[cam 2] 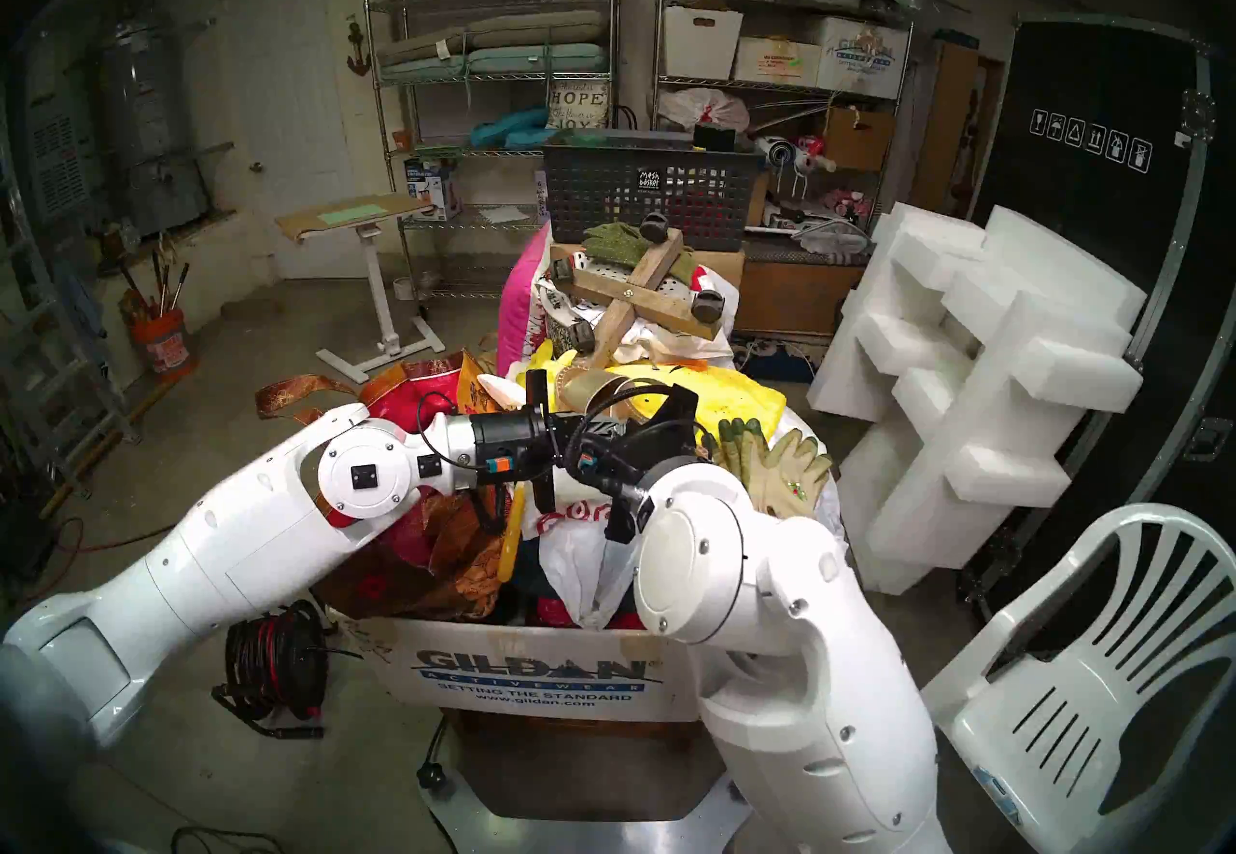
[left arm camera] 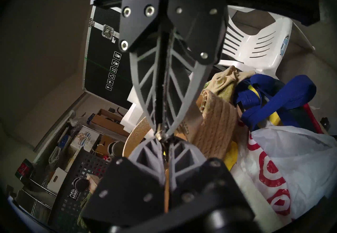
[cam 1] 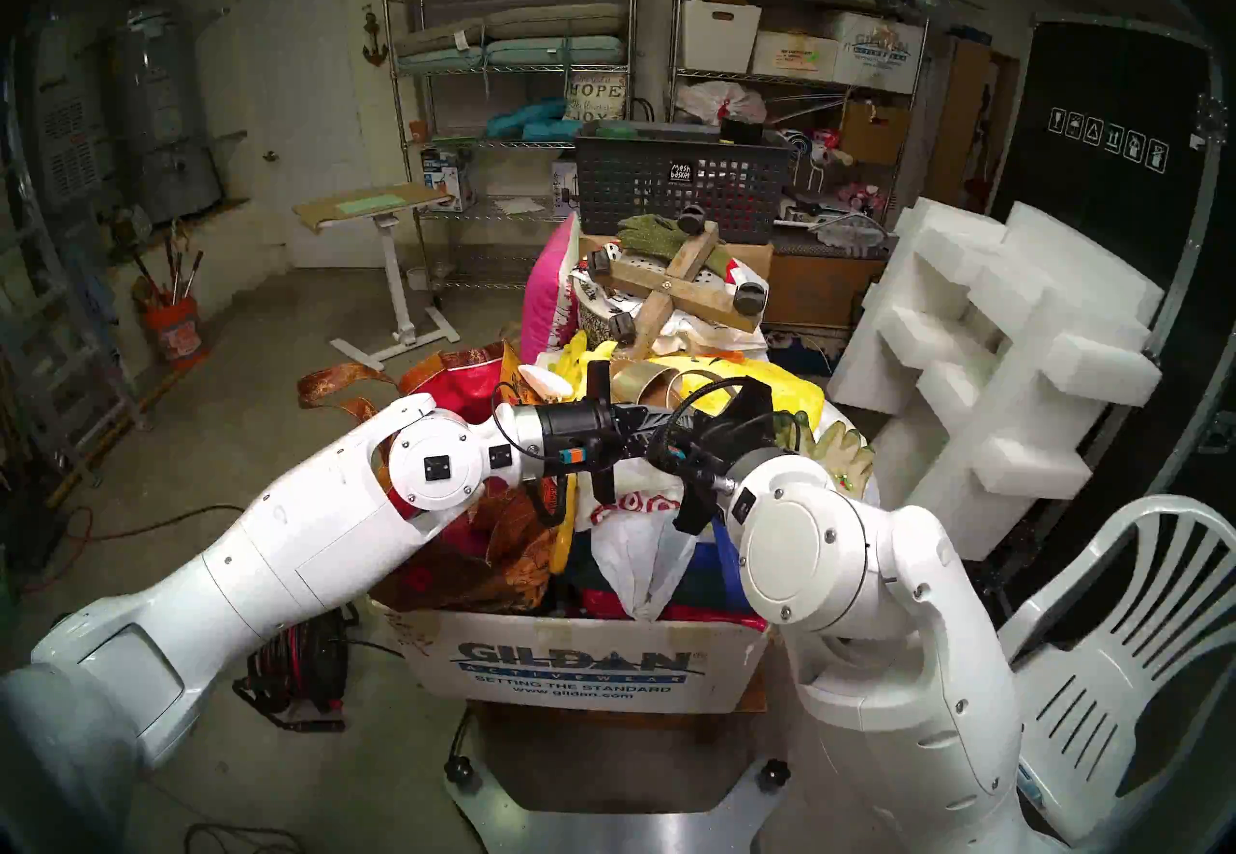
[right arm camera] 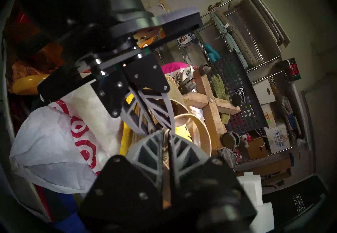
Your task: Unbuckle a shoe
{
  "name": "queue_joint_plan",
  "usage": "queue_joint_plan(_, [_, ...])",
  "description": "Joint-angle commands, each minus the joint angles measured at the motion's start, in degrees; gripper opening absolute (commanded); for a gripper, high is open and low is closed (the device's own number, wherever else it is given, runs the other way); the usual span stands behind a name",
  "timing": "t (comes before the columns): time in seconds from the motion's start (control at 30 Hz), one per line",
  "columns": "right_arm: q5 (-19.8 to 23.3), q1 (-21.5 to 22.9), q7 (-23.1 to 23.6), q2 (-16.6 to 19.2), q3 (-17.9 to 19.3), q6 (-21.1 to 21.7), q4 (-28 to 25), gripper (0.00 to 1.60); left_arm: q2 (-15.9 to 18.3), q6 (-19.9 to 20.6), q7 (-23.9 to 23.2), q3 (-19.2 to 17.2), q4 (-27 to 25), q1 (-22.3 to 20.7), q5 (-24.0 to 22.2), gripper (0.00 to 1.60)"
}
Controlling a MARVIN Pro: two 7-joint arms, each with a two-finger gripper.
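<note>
Shoe (left arm camera: 217,126) lying atop the clutter in the Gildan box (cam 1: 582,665), above the white bag (left arm camera: 284,163). Thin ankle strap (left arm camera: 166,181) pinched in the left gripper (left arm camera: 165,146), clenched tight. Right gripper (left arm camera: 162,132) tip to tip with it, nipped on the same strap.

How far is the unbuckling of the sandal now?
Done: both grippers have reached the sandal atop the box clutter. In hand: left gripper and right gripper meet tip to tip, pinching the thin strap by its small buckle. Left: whether the strap is free is not visible.
</note>
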Motion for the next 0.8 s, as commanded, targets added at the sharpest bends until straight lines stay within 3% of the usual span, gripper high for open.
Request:
queue_joint_plan(0.0, [-1.16, 1.81, -1.04, -0.41, 1.45, 0.77, -0.8, 0.66, 0.27, -0.76, -0.18, -0.29, 0.07, -0.4, -0.29, 0.0])
queue_joint_plan(0.07, [-1.19, 1.88, -0.96, -0.39, 1.52, 0.81, -0.83, 0.67, 0.27, -0.82, -0.19, -0.28, 0.15, -0.42, -0.31, 0.0])
queue_joint_plan(0.13, [-1.34, 2.12, -0.78, -0.31, 1.76, 0.92, -0.87, 0.36, 0.21, -0.93, -0.16, -0.26, 0.34, -0.47, -0.38, 0.0])
queue_joint_plan(0.3, [-1.31, 2.23, -0.64, -0.15, 2.09, 0.91, -0.79, 0.28, 0.14, -0.91, -0.12, -0.17, 0.58, -0.58, -0.33, 0.0])
queue_joint_plan(0.37, [-1.23, 2.24, -0.63, -0.14, 2.19, 0.86, -0.73, 0.14, 0.13, -0.92, -0.11, -0.12, 0.66, -0.62, -0.3, 0.0])
queue_joint_plan(0.4, [-1.14, 2.21, -0.71, -0.19, 2.27, 0.82, -0.68, 0.0, 0.12, -0.89, -0.1, -0.08, 0.76, -0.67, -0.2, 0.0])
queue_joint_plan(0.67, [-0.81, 2.34, -0.93, -0.21, 3.04, 0.69, -0.47, 0.0, 0.23, -0.49, 0.06, 0.03, 1.03, -0.77, 0.23, 0.0])
queue_joint_plan(0.77, [-0.76, 2.21, -0.89, -0.16, 3.23, 0.73, -0.65, 0.0, 0.36, -0.42, 0.27, 0.06, 1.28, -0.74, 0.54, 0.08])
